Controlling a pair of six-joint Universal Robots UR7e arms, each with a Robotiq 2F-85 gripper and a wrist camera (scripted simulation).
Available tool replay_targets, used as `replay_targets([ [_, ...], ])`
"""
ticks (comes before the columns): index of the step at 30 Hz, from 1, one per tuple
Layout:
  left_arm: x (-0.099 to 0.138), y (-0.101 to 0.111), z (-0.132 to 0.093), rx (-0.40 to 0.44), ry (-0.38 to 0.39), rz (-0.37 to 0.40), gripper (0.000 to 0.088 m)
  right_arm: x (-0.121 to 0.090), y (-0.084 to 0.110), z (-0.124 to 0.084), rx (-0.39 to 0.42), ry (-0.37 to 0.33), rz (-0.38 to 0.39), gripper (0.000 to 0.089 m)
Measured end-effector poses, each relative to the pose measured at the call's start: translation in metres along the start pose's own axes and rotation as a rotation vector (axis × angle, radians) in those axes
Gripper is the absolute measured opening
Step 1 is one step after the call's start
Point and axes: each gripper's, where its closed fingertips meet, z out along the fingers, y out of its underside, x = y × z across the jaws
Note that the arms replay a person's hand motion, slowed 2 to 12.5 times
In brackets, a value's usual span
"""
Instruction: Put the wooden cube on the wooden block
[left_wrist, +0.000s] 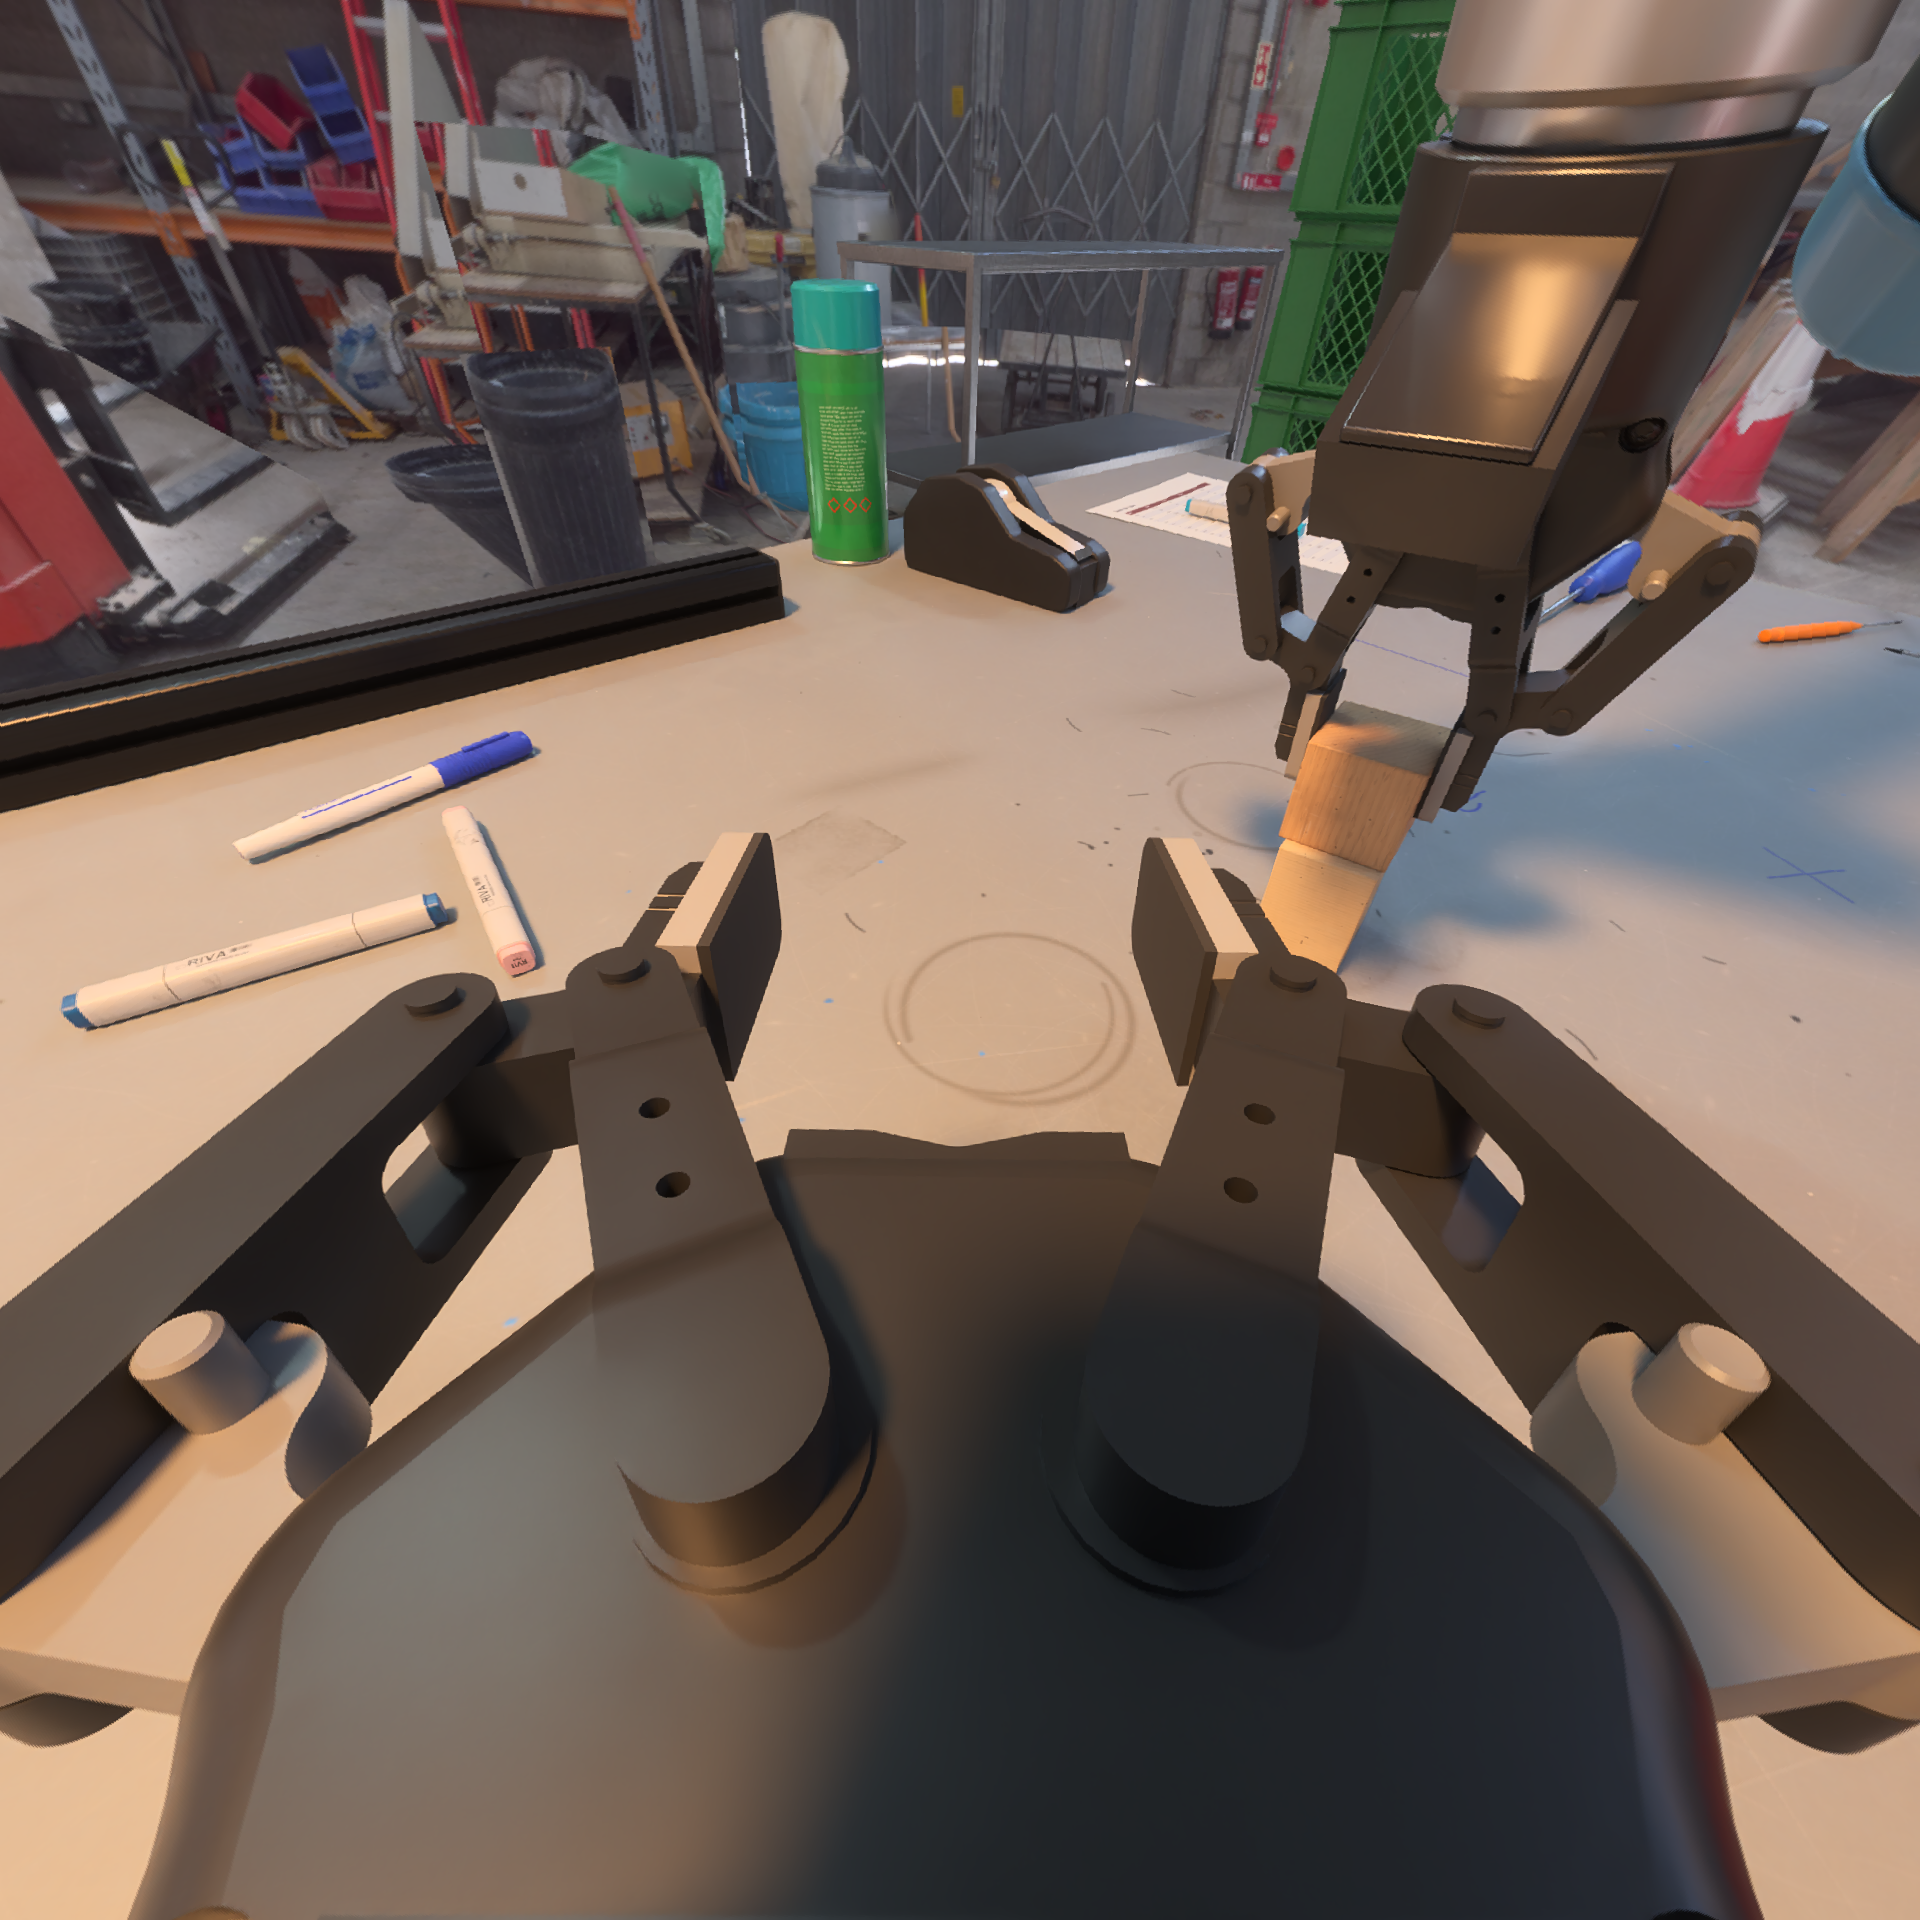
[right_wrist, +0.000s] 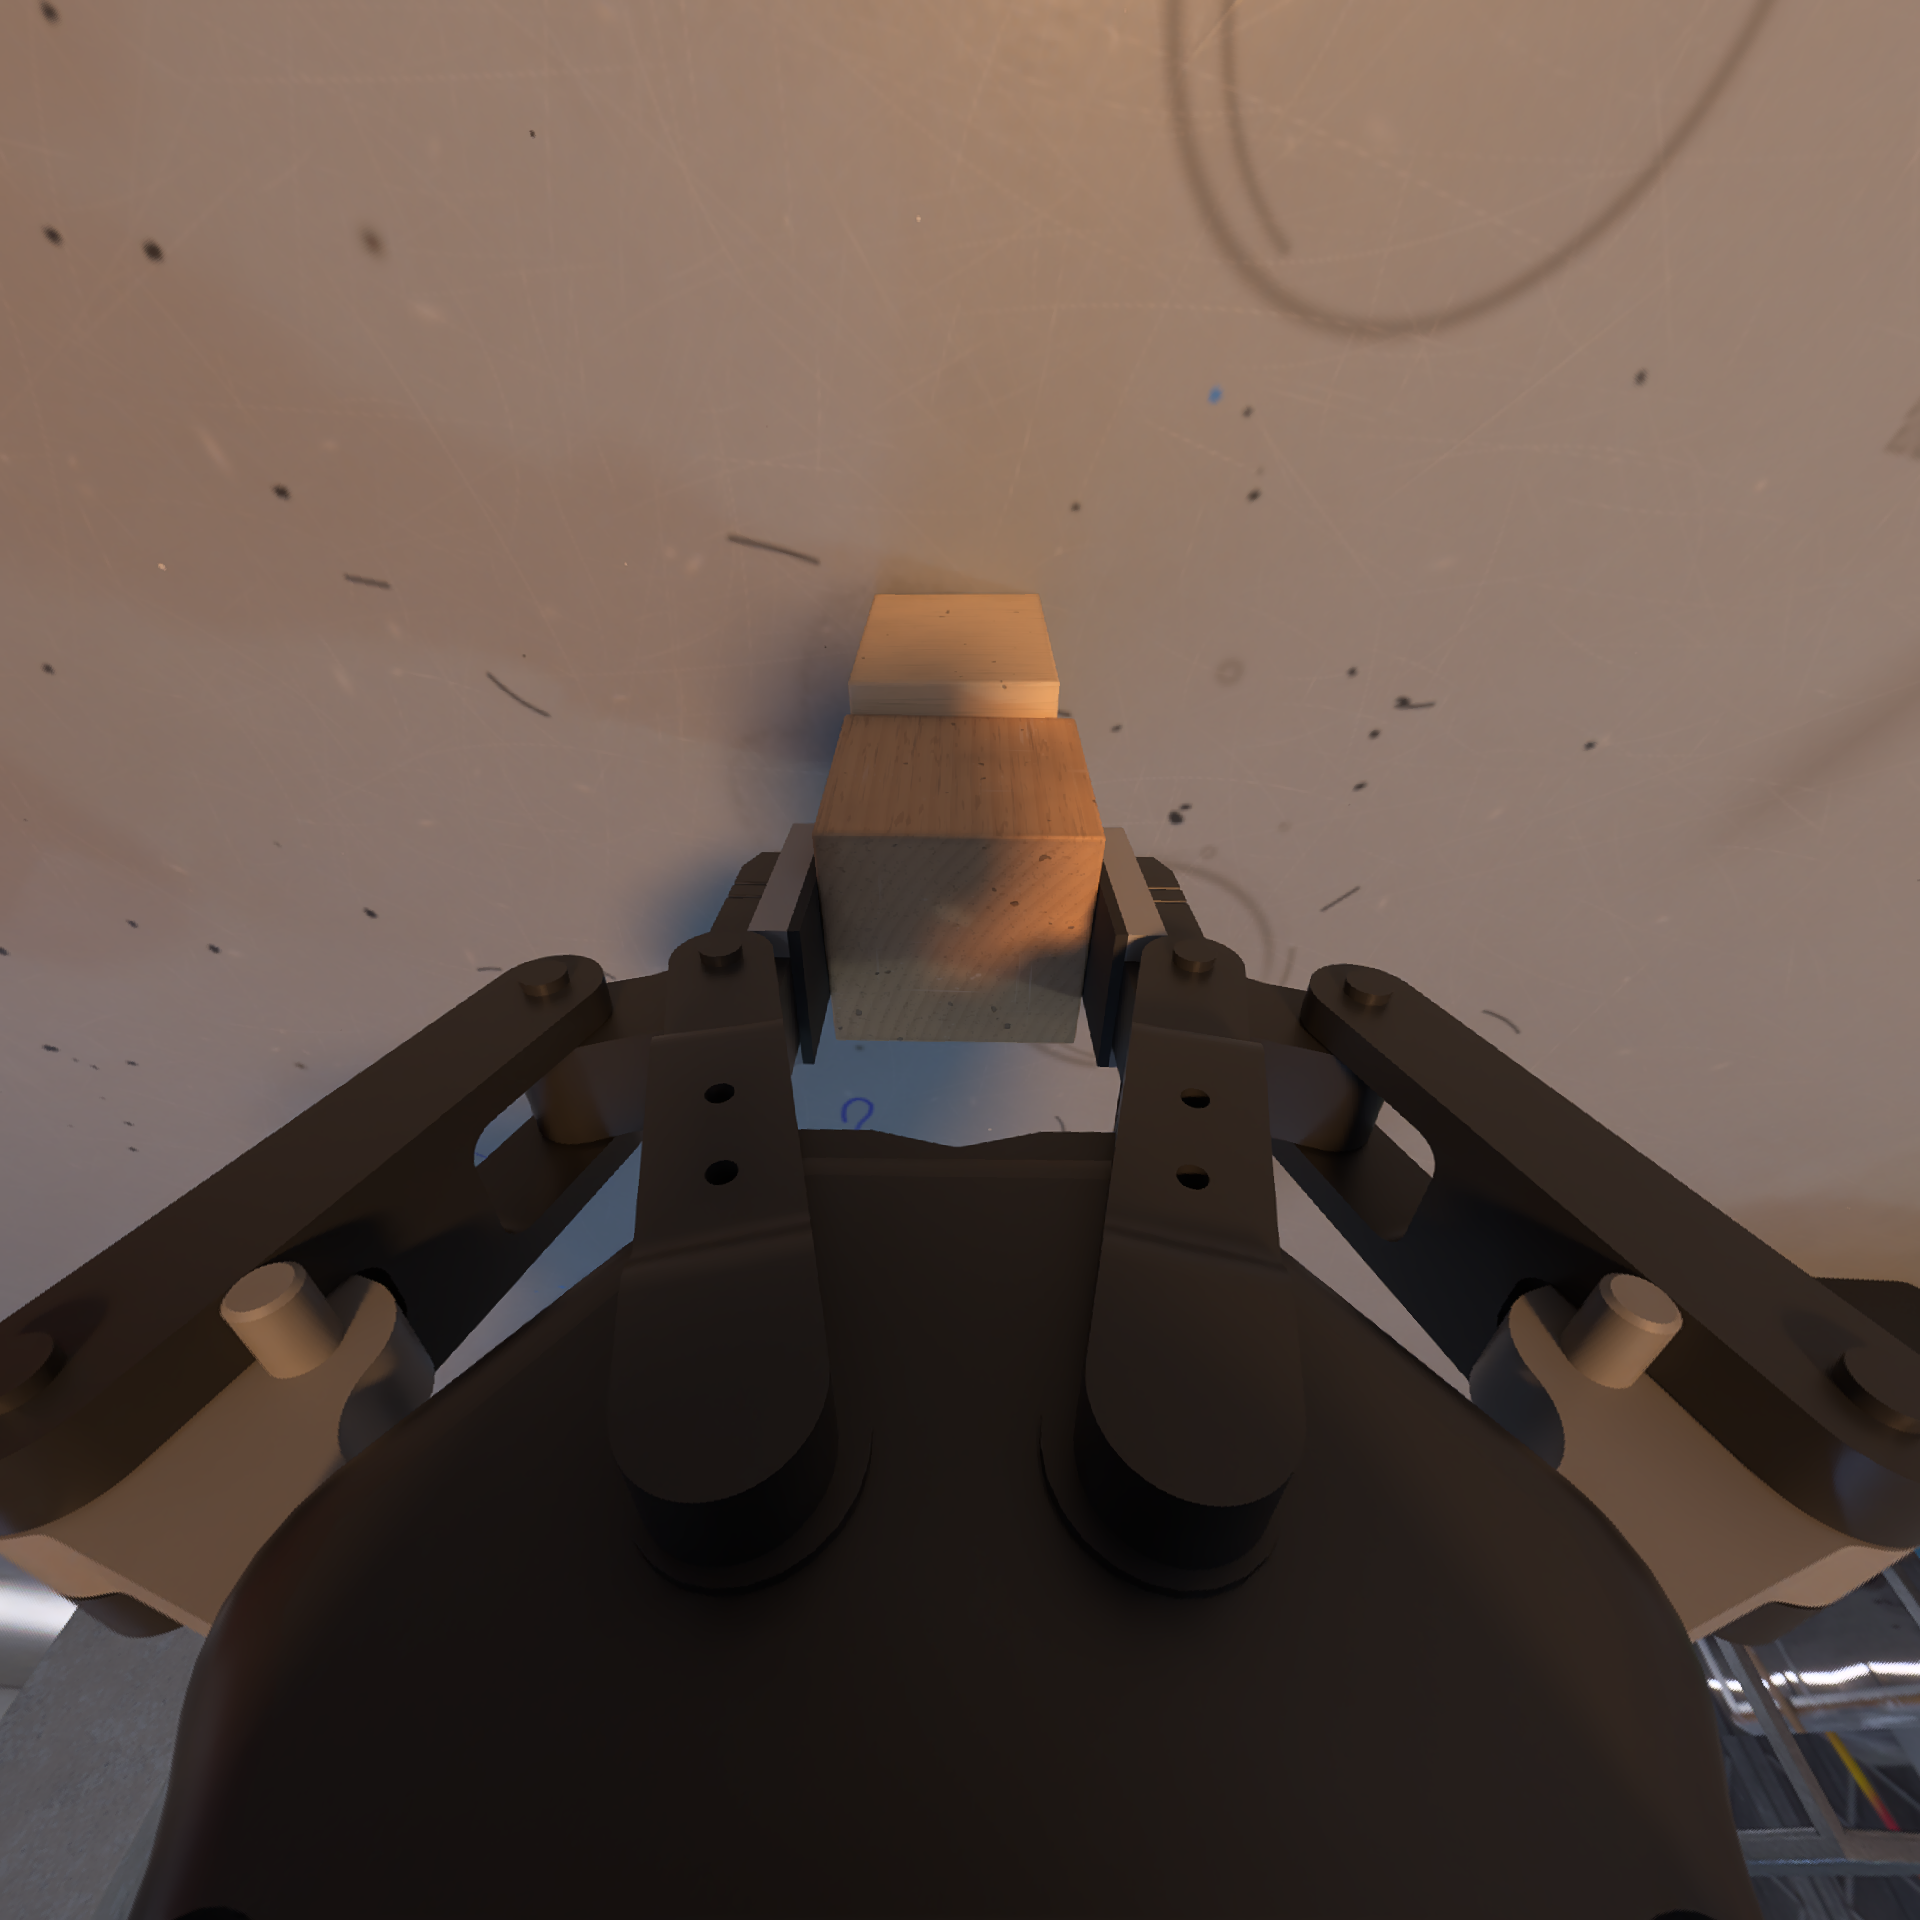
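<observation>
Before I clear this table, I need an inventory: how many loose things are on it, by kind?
Marker pens: 3
Wooden pieces: 2, wooden cube in the right gripper, wooden block
Spray can: 1
Tape dispenser: 1
Screwdrivers: 2
Paper sheet: 1
Total: 10

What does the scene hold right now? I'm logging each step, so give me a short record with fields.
surface: grey table with scuffs and drawn circles
wooden cube: clamped between the right gripper jaws, over the wooden block
contact cube to block: cannot tell
left gripper: jaws open, holding nothing, beside the block
markers: three, lying on the table toward the picture's left
green spray can: upright at the far edge
tape dispenser: beside the can
</observation>
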Motion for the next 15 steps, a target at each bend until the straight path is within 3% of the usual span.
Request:
replay_targets([
  [15,0.0004,0.0005,0.0004,-0.004,0.001,0.003,0.0611,-0.0001,-0.0001,0.0004,0.018,0.001,-0.020,0.0402],
])
